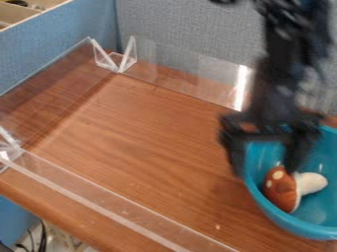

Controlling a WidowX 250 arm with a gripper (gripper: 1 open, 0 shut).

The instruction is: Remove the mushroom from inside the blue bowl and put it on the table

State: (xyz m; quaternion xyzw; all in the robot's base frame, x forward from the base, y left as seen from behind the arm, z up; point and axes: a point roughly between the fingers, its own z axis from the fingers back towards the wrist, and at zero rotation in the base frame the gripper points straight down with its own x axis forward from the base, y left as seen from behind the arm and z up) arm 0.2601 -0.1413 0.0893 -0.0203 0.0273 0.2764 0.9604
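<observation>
The mushroom (283,187), with an orange-brown cap and a cream stem, lies on its side inside the teal-blue bowl (316,219) at the right front of the table (132,138). My gripper (270,150) hangs over the bowl's left half, just above the mushroom, blurred by motion. Its two dark fingers stand wide apart with nothing between them. One finger (235,153) is at the bowl's left rim and the other is over the bowl's inside. The arm covers the bowl's far rim.
Low clear acrylic walls (53,79) edge the table on the left, back and front. A clear bracket (116,57) stands in the back-left corner. A blue partition (66,39) and a cardboard box (27,15) lie beyond the left wall.
</observation>
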